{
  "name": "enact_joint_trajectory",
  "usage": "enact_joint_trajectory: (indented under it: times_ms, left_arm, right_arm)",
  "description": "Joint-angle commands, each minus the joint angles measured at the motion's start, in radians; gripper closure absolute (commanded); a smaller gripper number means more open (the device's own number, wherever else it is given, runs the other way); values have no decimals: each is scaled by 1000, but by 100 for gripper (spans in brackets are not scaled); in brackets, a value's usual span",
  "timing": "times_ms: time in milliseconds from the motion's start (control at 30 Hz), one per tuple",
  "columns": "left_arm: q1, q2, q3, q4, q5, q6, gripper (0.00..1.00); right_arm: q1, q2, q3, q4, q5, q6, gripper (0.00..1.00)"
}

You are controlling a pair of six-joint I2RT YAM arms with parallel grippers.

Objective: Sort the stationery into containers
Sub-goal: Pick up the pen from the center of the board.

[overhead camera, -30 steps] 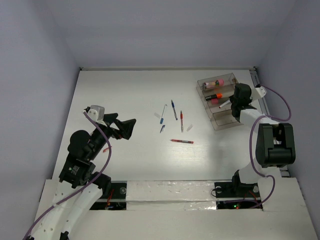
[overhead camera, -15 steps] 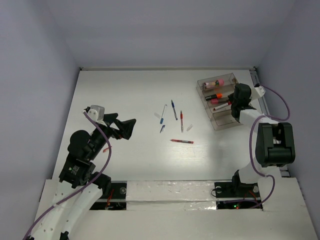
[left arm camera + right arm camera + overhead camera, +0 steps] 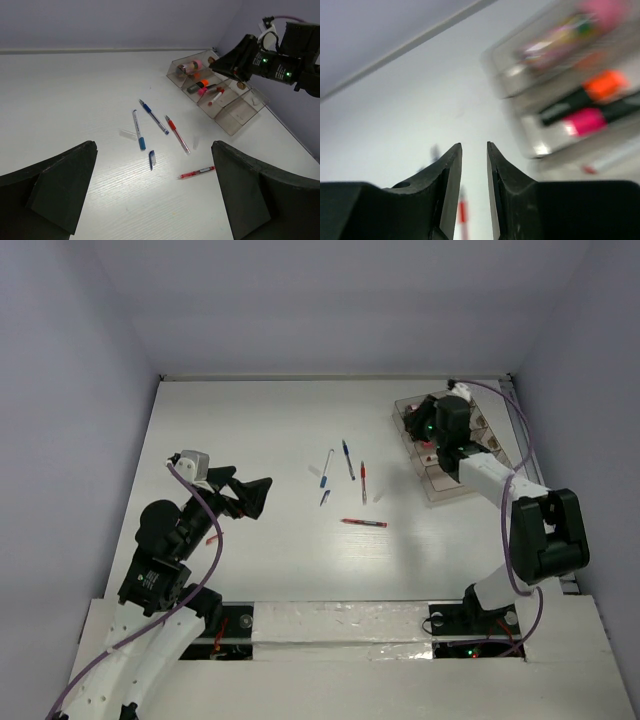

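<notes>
The right claw [image 3: 474,148], jaws narrowly parted and empty, has dropped its pen and swung toward the upper-left end of the clear plastic four-compartment organiser [image 3: 242,114], upper right of the frame. That white red-tipped pen [image 3: 215,97] now lies inside. The left claw [image 3: 152,147] gapes, idle. A thin red pen [image 3: 197,173] and others wait mid-table.

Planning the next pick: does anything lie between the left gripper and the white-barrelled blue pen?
Only a small whitish piece, close beside the blue pen on the side facing the open left gripper; otherwise bare table.
</notes>
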Motion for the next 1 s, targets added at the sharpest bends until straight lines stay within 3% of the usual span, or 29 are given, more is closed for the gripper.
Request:
enact_joint_trajectory:
  times_ms: [0,133,300,633,967]
  left_arm:
    - [4,9,37,43,13,1,1]
    - [13,15,37,44,21,0,1]
    - [13,12,35,47,30,0,1]
    - [13,-10,37,44,30,0,1]
    - [4,-19,38,43,26,1,1]
  right_arm:
    - [148,9,148,-92,-105,-142,68]
    - [310,110,254,-190,-112,-128,67]
    - [430,282,427,-347,15,-156,59]
    - [493,471,605,-494,139,-151,56]
    - [502,598,682,-553,110,-148,56]
